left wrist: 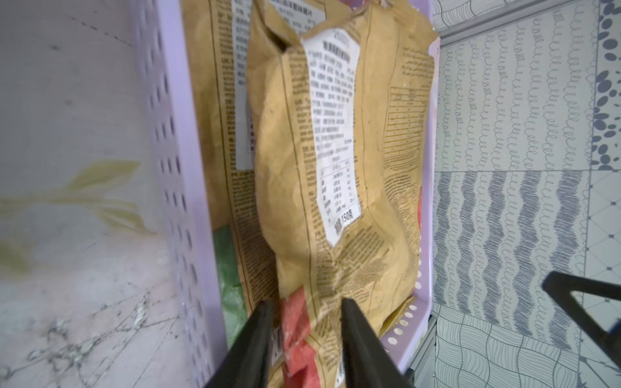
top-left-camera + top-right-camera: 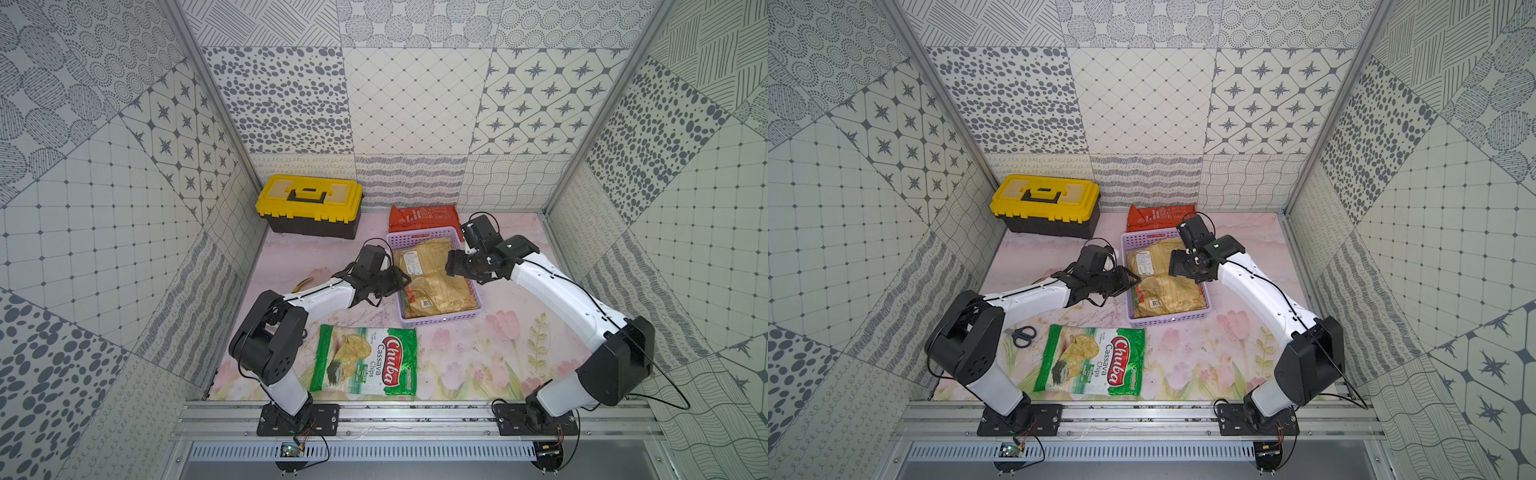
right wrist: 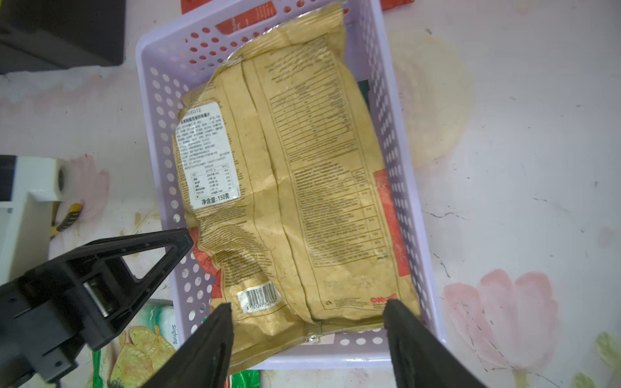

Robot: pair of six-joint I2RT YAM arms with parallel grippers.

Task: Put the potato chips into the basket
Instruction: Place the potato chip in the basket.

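Note:
The lavender basket [image 2: 440, 320] [image 3: 158, 111] holds a golden-tan chip bag [image 2: 432, 282] [image 3: 302, 168] lying on a second tan bag [image 1: 215, 117]. A dark green bag [image 1: 228, 268] peeks out beneath them. My left gripper [image 2: 405, 279] [image 1: 305, 302] is at the basket's left wall. Its jaws stand partly apart on either side of the top bag's red-printed corner, so it is open. My right gripper [image 2: 451, 266] [image 3: 307, 307] hovers wide open over the bags, holding nothing. The green-white Chuba bag [image 2: 365, 359] lies flat in front of the basket. The orange-red bag [image 2: 424, 218] lies behind it.
A yellow-lidded black toolbox [image 2: 309, 203] stands at the back left by the wall. Scissors [image 2: 1023, 334] lie beside the left arm's base, left of the Chuba bag. Patterned walls close in three sides, and a metal rail runs along the front.

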